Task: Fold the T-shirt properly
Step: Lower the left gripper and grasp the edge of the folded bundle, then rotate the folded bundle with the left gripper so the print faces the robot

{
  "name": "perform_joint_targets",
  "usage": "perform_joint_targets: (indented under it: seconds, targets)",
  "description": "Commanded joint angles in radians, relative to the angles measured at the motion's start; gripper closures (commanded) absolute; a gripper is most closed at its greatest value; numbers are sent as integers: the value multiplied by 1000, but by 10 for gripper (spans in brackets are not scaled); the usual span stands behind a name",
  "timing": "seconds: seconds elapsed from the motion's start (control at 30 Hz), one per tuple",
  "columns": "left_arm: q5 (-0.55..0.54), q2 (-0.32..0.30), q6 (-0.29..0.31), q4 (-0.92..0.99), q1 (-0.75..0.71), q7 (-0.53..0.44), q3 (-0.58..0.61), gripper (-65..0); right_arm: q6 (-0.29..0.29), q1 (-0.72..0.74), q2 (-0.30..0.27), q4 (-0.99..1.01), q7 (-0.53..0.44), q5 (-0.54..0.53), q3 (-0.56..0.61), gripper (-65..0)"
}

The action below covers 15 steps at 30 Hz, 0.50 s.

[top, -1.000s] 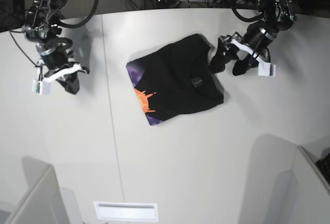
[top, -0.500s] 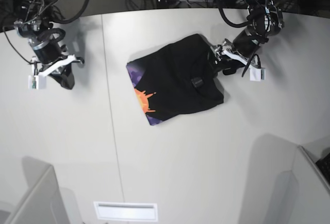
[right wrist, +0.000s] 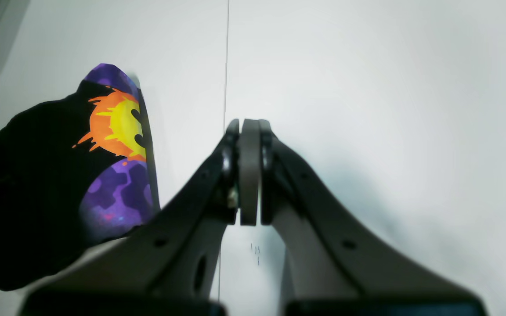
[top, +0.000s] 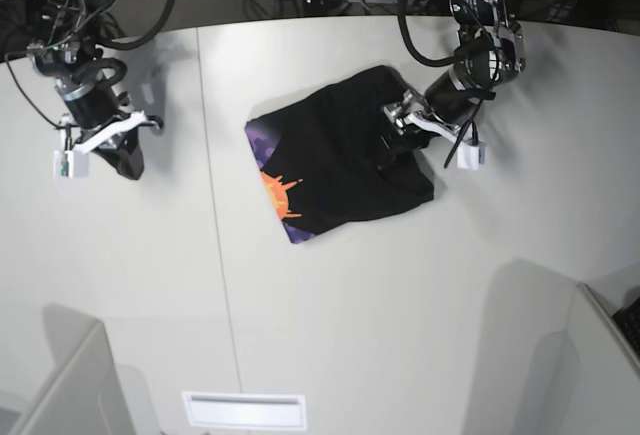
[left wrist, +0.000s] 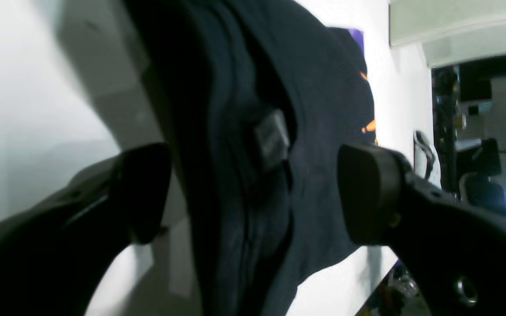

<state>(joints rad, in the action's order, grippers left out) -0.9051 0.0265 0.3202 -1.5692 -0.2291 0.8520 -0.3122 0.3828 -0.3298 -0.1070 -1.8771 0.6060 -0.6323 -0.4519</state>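
Note:
The T-shirt (top: 335, 160) lies folded on the white table as a black bundle, with the purple-and-orange print (top: 280, 195) showing at its left corner. My left gripper (top: 402, 143) is open over the bundle's right edge. In the left wrist view its fingers (left wrist: 141, 193) stand wide apart, with the black folds and the grey neck label (left wrist: 272, 138) between them (left wrist: 255, 193). My right gripper (top: 125, 160) hangs far to the left of the T-shirt (right wrist: 51, 188). It is shut (right wrist: 249, 171) with nothing in it.
A seam (top: 215, 205) runs down the table left of the shirt. A white slotted plate (top: 243, 410) sits at the front edge. Grey partitions stand at the front left (top: 70, 385) and front right (top: 590, 355). Cables and equipment line the back.
My left gripper has moved left from beside the shirt onto its right edge, staying open. The right arm shifted slightly up and left, then held still, shut.

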Motion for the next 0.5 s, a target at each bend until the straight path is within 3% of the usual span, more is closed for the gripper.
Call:
perform_joint_targets:
  seconds: [0.0, 0.3, 0.47]
  targets:
    - [7, -4, -19, -13, 12, -14, -2, -571, 8, 7, -10, -17, -25, -19, -5, 0]
    - [24, 6, -49, -18, 12, -10, -2, -569, 8, 44, -9, 4, -19, -21, 0, 0]
    - [24, 6, -140, -15, 12, -10, 9, -569, 8, 61, -9, 3, -19, -21, 2, 0]
